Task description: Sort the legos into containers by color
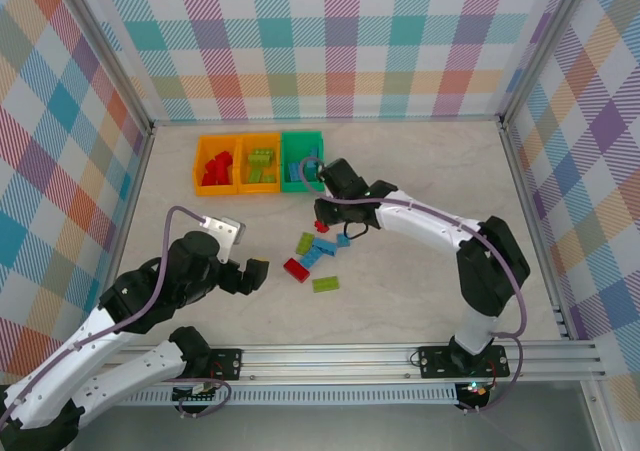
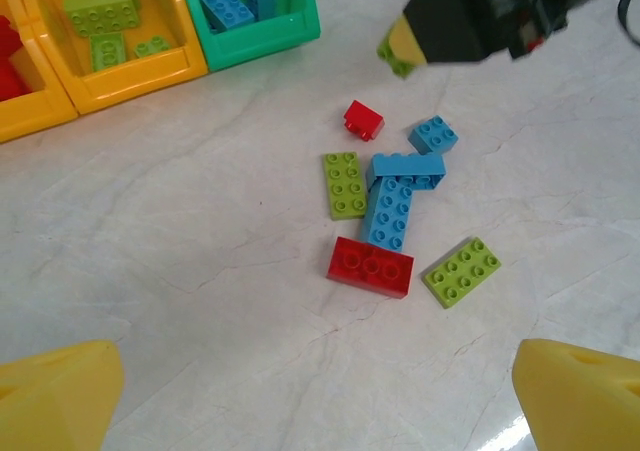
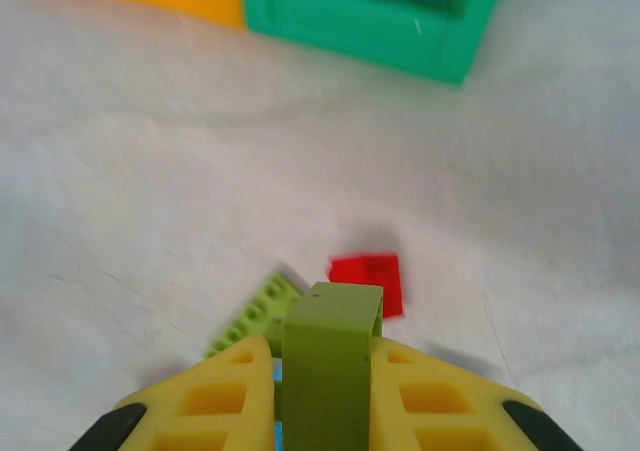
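Describer: Pale marbled tabletop, closed in by pastel plaid walls. At the back stands a green bin with blue bricks inside.

Listener: Any other containers?

Describer: Two, both orange, in a row to the left of the green bin. The nearer orange bin sits right against it and holds lime green bricks. The farther orange bin holds red bricks.

Listener: And the arms?

Describer: The right gripper is just in front of the green bin. Its yellow fingers pinch a lime green brick, which stands upright between them. The left gripper is well in front of the green bin and off to its left, with its jaws spread wide apart.

Listener: What lies loose on the table?

Describer: A small cluster sits in front of the green bin, apart from it and toward the arms. Closest to the bin is a small red brick, with a small blue brick near it. Farther from the bin lies a long lime brick, flat beside two long blue bricks: a cross blue brick touching the end of a straight blue brick. A long red brick touches the straight one's other end. A second lime brick lies beside the red one, among the farthest from the bin.
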